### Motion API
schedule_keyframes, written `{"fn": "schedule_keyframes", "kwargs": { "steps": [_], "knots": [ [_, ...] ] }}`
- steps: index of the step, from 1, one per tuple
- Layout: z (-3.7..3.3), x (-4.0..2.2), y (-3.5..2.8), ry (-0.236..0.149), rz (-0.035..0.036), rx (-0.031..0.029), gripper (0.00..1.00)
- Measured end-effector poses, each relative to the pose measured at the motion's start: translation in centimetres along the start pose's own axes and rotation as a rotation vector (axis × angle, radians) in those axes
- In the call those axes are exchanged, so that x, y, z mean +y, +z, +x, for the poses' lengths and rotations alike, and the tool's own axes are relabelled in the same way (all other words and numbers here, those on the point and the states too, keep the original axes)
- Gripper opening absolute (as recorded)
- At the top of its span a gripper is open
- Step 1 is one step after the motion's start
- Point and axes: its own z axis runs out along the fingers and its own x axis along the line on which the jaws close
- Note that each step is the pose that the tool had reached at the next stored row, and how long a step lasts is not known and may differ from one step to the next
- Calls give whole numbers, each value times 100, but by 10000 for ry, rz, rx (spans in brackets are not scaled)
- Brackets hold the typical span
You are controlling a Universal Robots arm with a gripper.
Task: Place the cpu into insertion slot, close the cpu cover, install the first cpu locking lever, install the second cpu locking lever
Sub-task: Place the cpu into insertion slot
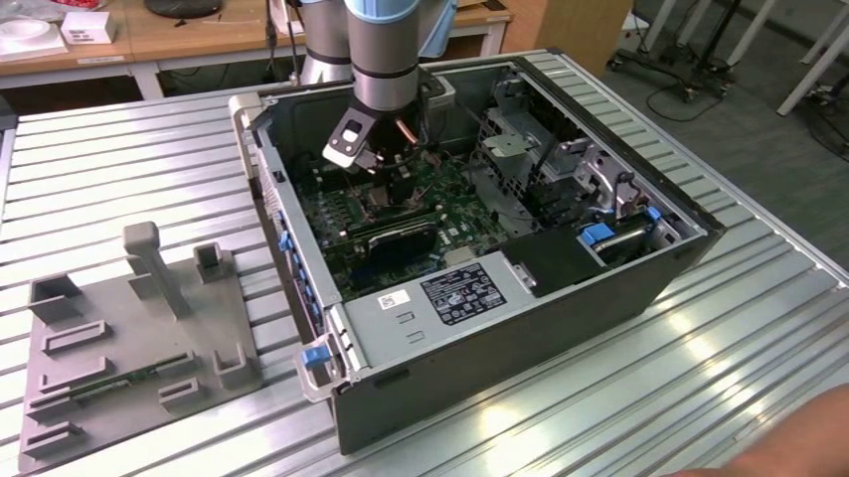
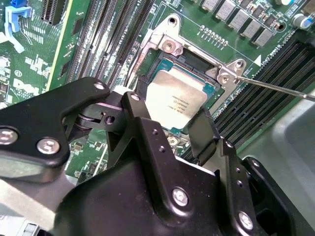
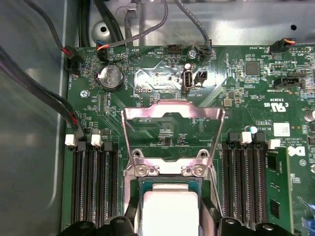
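Note:
The pale silver cpu (image 2: 174, 98) sits low in the insertion slot (image 2: 191, 60), whose dark centre shows beyond it. My gripper (image 2: 168, 109) straddles the chip, and its black fingers (image 2: 202, 125) stand open beside two opposite edges. In the first wrist view the cpu (image 3: 170, 209) lies between the fingers of the gripper (image 3: 171, 219). The cpu cover (image 3: 172, 114) is swung open and back from its hinge. A thin metal locking lever (image 2: 275, 89) juts out free beside the socket. In the exterior view the gripper (image 1: 378, 159) is down inside the computer case (image 1: 531, 298).
Long black memory slots (image 3: 93, 182) flank the socket on both sides. Cables (image 3: 39, 96) run along the case wall, and a coin battery (image 3: 110, 77) sits beyond the cover. A grey parts fixture (image 1: 133, 338) stands on the slatted table on the exterior view's left.

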Motion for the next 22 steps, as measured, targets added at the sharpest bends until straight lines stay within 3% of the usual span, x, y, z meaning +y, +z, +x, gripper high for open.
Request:
{"fn": "schedule_keyframes", "kwargs": {
  "steps": [10,21,22],
  "knots": [
    [3,12,-142,0,7,-1,60],
    [3,13,-149,0,7,1,59],
    [3,13,-149,0,7,1,52]
  ]
}}
